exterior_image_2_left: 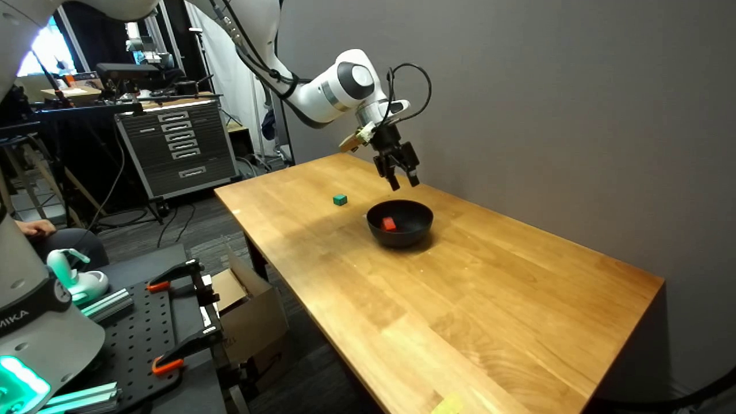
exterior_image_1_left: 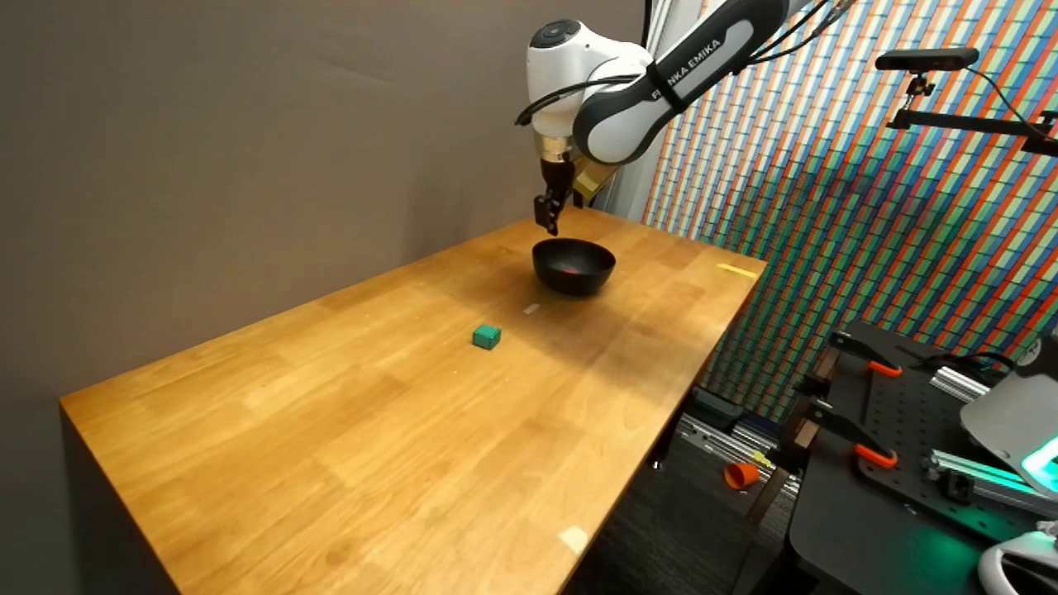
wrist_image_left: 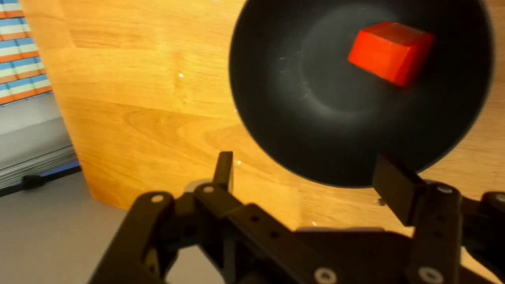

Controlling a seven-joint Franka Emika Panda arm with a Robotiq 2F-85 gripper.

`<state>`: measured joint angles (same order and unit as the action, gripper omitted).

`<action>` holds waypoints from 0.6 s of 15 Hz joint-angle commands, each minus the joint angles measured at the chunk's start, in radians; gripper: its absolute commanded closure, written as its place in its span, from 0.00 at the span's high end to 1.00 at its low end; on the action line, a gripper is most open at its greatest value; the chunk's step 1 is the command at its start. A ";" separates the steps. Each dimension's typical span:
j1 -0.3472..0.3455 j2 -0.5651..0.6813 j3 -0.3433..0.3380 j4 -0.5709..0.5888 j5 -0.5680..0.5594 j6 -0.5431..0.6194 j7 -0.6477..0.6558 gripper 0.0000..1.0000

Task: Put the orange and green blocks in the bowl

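Gripper [exterior_image_2_left: 405, 184]: jaws spread, gripping nothing, hanging higher than the bowl [wrist_image_left: 292, 102] and near its rim.
Orange block [wrist_image_left: 388, 53]: inside the bowl, rather red to my eye; I'd count that half as done.
Green block [exterior_image_2_left: 340, 199]: alone on the table [exterior_image_1_left: 397, 463], in from the edges, farther than the bowl from the corner with the yellow tape [exterior_image_1_left: 736, 270].
Step at this table: starting on the second block, I'd say; it isn't picked up yet.
Gripper's next trip: likely away from that corner, down astride the green block, close, then up and into the bowl.
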<state>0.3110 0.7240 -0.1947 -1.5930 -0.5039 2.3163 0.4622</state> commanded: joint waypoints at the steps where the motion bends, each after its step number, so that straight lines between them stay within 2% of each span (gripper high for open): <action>1: -0.084 -0.029 0.128 0.007 0.144 -0.004 -0.171 1.00; 9: -0.198 0.092 0.356 0.137 0.479 -0.096 -0.536 1.00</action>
<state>0.1614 0.7484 0.0872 -1.5509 -0.1192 2.2886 0.0570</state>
